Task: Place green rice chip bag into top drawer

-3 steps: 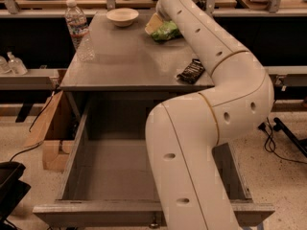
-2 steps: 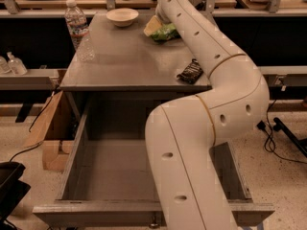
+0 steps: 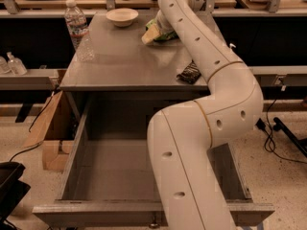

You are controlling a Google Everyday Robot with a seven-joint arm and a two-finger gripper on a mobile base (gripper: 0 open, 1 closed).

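Note:
The green rice chip bag (image 3: 154, 32) is crinkled and sits at the far side of the grey table (image 3: 120, 66), right of the bowl. My white arm (image 3: 211, 80) reaches over the table to it. My gripper (image 3: 162, 26) is over the bag, mostly hidden behind the arm. The top drawer (image 3: 115, 171) is pulled wide open below the table, and its inside is bare grey. The arm crosses over the drawer's right half.
A white bowl (image 3: 122, 16) stands at the table's back. A clear water bottle (image 3: 76, 23) stands at the back left corner. A small black packet (image 3: 190, 73) lies near the table's right front edge. Cardboard (image 3: 48, 128) leans by the drawer's left side.
My gripper has moved down, along with the end of the arm. Everything else is where it was.

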